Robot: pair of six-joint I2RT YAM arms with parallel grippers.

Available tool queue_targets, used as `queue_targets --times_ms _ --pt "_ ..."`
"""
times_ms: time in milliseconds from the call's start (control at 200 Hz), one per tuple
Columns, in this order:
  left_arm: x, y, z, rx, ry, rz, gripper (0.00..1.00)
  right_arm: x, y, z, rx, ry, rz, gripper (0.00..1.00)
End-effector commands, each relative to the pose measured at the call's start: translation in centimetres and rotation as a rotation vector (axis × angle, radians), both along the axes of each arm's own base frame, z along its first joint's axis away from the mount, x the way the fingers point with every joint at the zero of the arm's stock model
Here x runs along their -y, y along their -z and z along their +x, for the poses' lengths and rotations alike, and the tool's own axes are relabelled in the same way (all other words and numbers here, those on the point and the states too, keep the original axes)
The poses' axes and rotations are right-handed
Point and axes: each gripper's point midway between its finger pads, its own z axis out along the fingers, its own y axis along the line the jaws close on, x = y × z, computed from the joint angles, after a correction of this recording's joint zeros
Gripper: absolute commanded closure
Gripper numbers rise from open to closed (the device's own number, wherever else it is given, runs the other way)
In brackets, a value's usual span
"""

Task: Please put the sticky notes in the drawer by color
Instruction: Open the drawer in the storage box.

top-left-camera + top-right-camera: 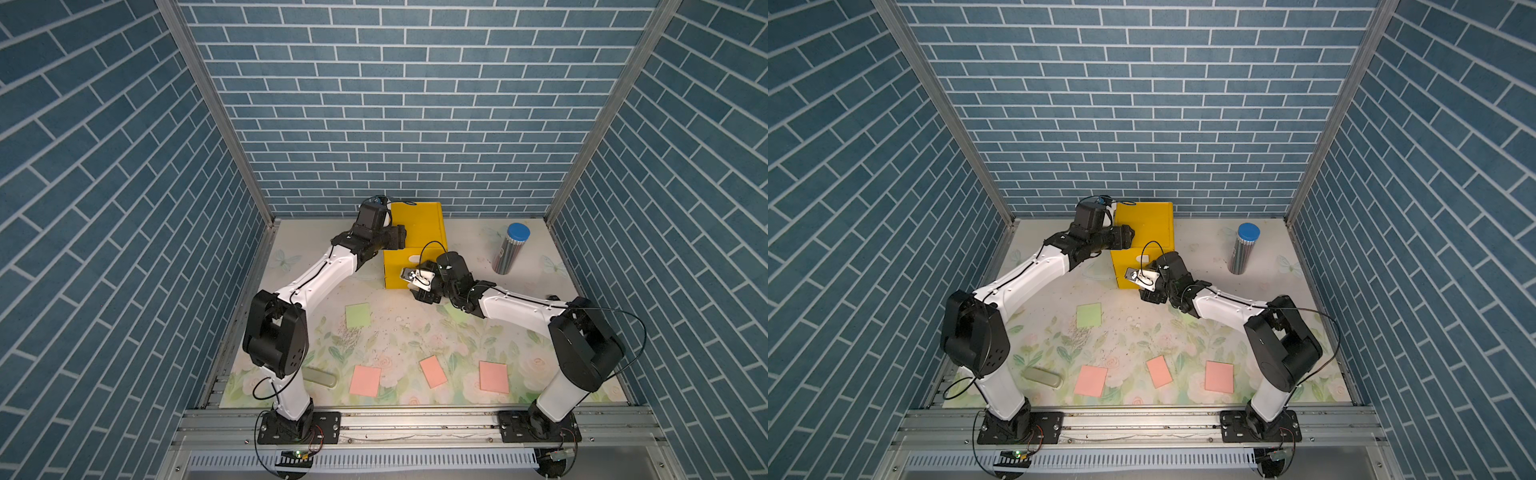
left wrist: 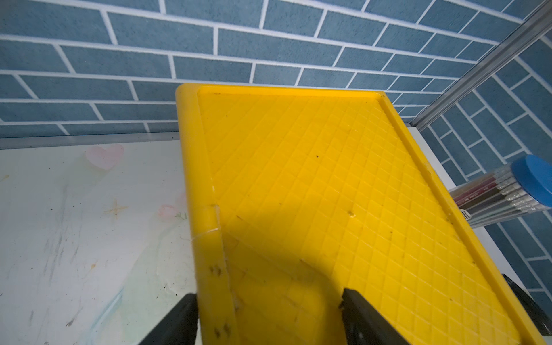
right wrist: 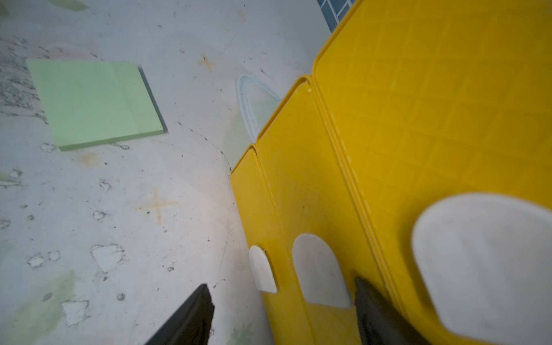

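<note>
Standing half open and empty, the right pincer (image 3: 282,285) has the drawer unit (image 1: 417,226) at one o'clock, middle tab (image 3: 321,271) just ahead between its fingers (image 3: 191,313).

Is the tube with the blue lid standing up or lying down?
Standing up. In both top views the tube stands on its end on the table, blue lid at the top.
</note>
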Motion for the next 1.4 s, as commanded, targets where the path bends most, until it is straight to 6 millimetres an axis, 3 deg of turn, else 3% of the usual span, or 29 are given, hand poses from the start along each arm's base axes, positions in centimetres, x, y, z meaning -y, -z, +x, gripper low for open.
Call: queue_targets --times_ms 0,190,345,650,890,1150,1395 --pt "-0.9 4.6 -1.5 -0.122 -0.003 0.080 0.21 0.3 0.9 1.4 0.012 0.026 -0.080 0.24" --pt "-0.9 4.8 -1.5 -0.128 -0.001 0.074 0.21 0.4 2.4 0.9 -0.063 0.016 -0.134 0.32" --pt "-1.0 5.1 -1.5 -0.136 -0.008 0.079 0.21 -0.5 2.9 -2.1 -0.202 -0.090 -0.112 0.36" --pt "-1.1 5.9 -1.5 -0.156 -0.022 0.084 0.22 -0.5 4.8 -6.5 -0.370 -0.116 -0.166 0.41" --pt "-1.1 5.9 -1.6 -0.165 -0.027 0.082 0.23 -0.6 3.1 -10.4 -0.403 -0.132 -0.112 0.43" --pt "-1.2 5.4 -1.6 -0.161 -0.030 0.081 0.23 -0.1 4.0 -15.0 -0.469 -0.134 -0.136 0.44" --pt "-1.2 5.0 -1.9 -0.160 -0.032 0.069 0.23 0.2 1.9 -16.0 -0.449 -0.137 -0.066 0.44"
